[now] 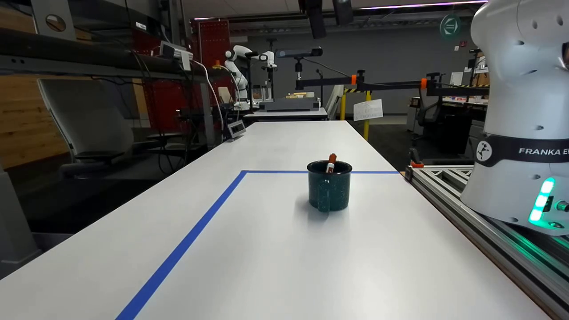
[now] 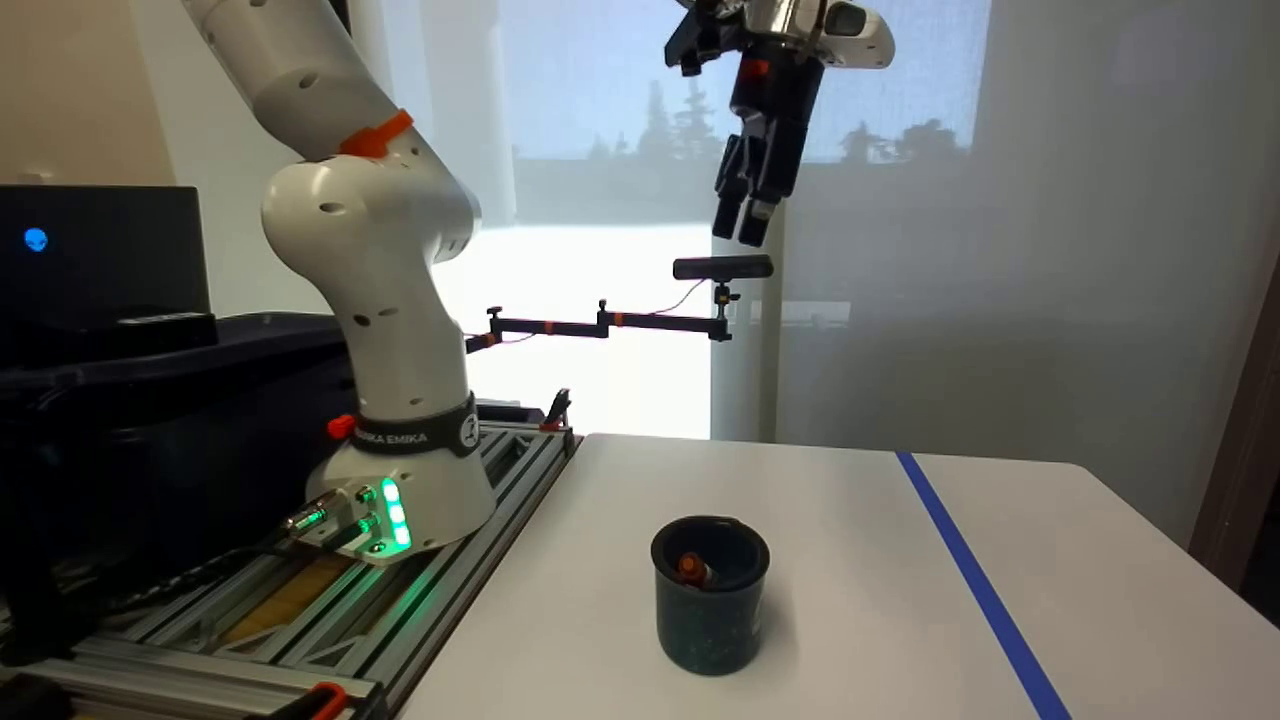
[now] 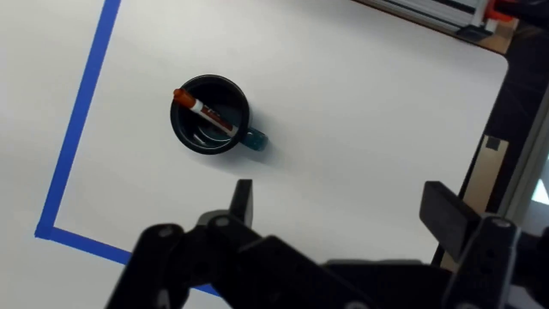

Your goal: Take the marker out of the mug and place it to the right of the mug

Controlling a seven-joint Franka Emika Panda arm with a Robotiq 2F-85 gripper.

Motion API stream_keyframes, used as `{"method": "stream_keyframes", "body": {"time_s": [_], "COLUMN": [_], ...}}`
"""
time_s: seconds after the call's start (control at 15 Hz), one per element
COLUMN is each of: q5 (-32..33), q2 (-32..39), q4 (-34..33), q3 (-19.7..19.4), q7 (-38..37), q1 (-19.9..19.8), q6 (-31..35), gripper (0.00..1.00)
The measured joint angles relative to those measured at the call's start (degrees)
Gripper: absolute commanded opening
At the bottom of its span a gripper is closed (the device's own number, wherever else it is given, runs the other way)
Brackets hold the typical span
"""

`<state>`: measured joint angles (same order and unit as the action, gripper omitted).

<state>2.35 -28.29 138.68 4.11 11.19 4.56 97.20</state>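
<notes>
- White robot arm (image 2: pixel 380 260): black band (image 1: pixel 529 153) reads "FRANKA EMIKA".
- Black two-finger tool (image 3: pixel 343 208): jaws wide apart, holding nothing.
- Dark teal speckled cylindrical mug (image 1: pixel 338 193): upright.
- Reddish-orange-and-white cylindrical marker (image 3: pixel 208 113): inside mug, tilted, cap end up by rim opposite handle (image 3: pixel 256 139), long axis in line with handle; print unreadable.

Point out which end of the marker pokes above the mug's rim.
The reddish-orange end of the marker, opposite the handle of the mug; the other end lies down inside it, toward the handle.
</notes>
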Motion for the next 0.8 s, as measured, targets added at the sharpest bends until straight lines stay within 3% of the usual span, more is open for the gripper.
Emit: {"method": "stream_keyframes", "body": {"time_s": [0.4, 0.8], "q5": [9.41, 16.83], "q2": [1.15, 2.47], "q4": [6.71, 12.15], "q3": [-2.54, -5.2], "q7": [9.7, 13.7], "q1": [0.0, -0.48], "q6": [10.24, 17.82], "gripper": [1.0, 1.0]}}
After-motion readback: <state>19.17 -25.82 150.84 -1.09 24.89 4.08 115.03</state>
